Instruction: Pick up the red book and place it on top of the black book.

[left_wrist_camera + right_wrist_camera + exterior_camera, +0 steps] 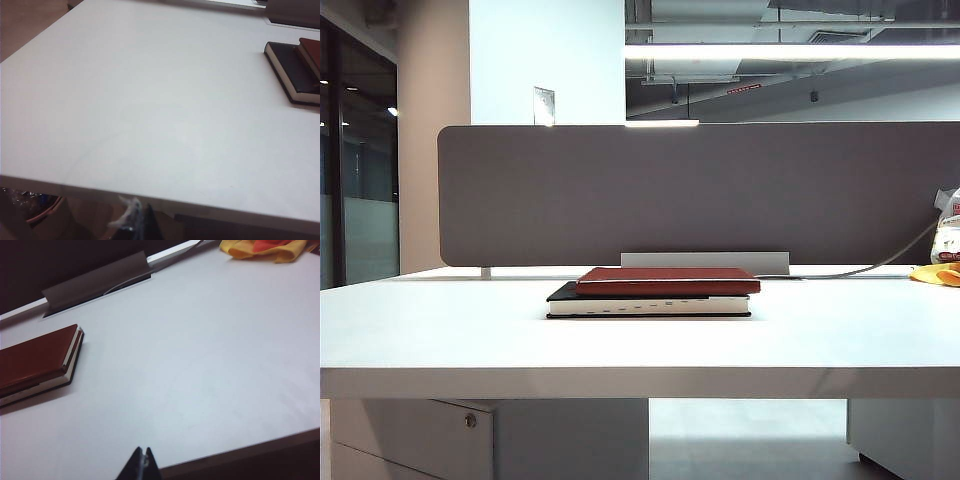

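Note:
The red book [667,281] lies flat on top of the black book [648,305] in the middle of the white table [440,330]. The right wrist view shows the red book [37,357] resting on the black book [70,371], well away from my right gripper [145,454], which is shut with nothing in it, near the table's front edge. My left gripper [137,210] sits higher than the table's front edge, its fingers pressed together and empty; the black book [292,72] and red book [311,50] lie far off. Neither gripper shows in the exterior view.
A grey partition [700,190] stands along the table's back edge, with a grey cable cover [97,282] at its foot. A yellow-and-orange cloth [265,247] and a white bag [948,235] lie at the back right. A cable [880,265] runs there.

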Robot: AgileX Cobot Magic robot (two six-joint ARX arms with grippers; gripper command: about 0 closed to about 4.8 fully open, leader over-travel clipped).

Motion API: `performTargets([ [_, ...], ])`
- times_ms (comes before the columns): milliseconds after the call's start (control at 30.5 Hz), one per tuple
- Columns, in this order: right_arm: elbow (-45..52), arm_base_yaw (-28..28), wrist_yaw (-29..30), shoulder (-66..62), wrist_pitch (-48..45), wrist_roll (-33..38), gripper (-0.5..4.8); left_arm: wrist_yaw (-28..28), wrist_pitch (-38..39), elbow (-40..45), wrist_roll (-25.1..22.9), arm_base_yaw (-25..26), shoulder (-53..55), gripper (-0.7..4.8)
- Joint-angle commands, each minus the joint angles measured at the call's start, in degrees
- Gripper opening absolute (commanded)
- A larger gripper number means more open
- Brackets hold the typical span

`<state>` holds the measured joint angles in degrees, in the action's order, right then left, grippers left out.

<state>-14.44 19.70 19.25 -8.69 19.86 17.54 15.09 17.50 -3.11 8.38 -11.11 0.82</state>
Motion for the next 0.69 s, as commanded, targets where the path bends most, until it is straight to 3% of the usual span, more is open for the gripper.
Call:
performTargets([
  [33, 1.38, -0.07, -0.24, 2.64, -2.19, 0.20, -0.01, 0.55, 1.70, -0.15, -0.24, -0.02, -0.02, -0.06],
  [229, 4.76, -0.07, -1.40, 8.72, -2.86, 0.22, -0.01, 0.55, 1.68, -0.15, -0.24, -0.02, -0.02, -0.06],
  [688, 10.23, -0.11, -4.37, 8.52, -5.64, -2.71, -0.01, 0.52, 1.68, -0.15, -0.24, -0.02, -0.02, -0.06],
])
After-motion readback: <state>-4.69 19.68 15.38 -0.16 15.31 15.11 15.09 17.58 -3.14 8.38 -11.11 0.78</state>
